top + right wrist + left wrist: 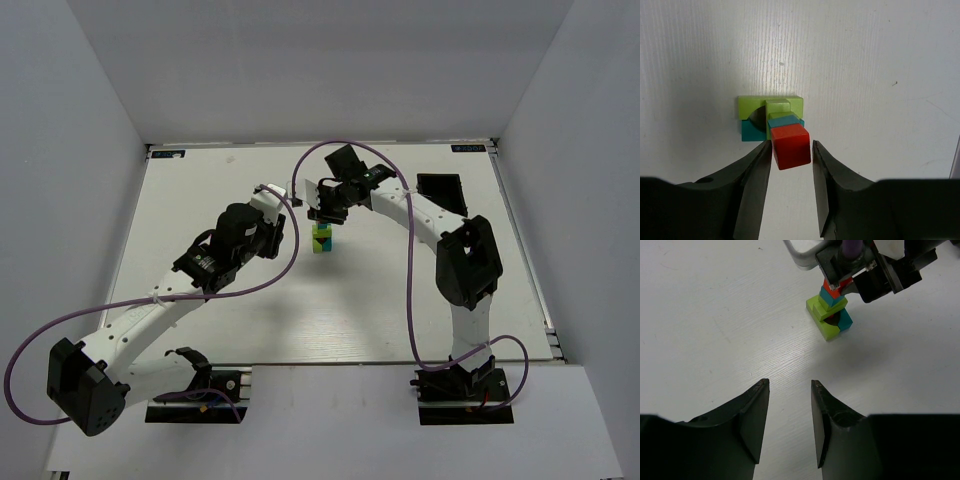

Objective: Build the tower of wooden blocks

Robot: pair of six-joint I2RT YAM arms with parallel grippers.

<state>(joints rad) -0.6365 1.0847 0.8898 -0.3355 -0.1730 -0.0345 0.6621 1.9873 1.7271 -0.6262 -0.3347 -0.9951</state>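
Observation:
The wood block tower point(322, 240) stands mid-table: a lime and teal base, then lime and teal cubes, with a red cube point(791, 146) on top. My right gripper point(791, 143) hangs over it from above. Its jaws flank the red cube, with a thin gap showing on each side, so it is open. The left wrist view shows that gripper point(855, 277) above the tower point(830, 315). My left gripper point(789, 381) hovers over bare table short of the tower, open and holding nothing; in the top view the left gripper point(284, 236) sits left of the tower.
A black rectangular tray point(440, 192) lies at the back right, behind the right arm. Purple cables loop over both arms. White walls enclose the table on three sides.

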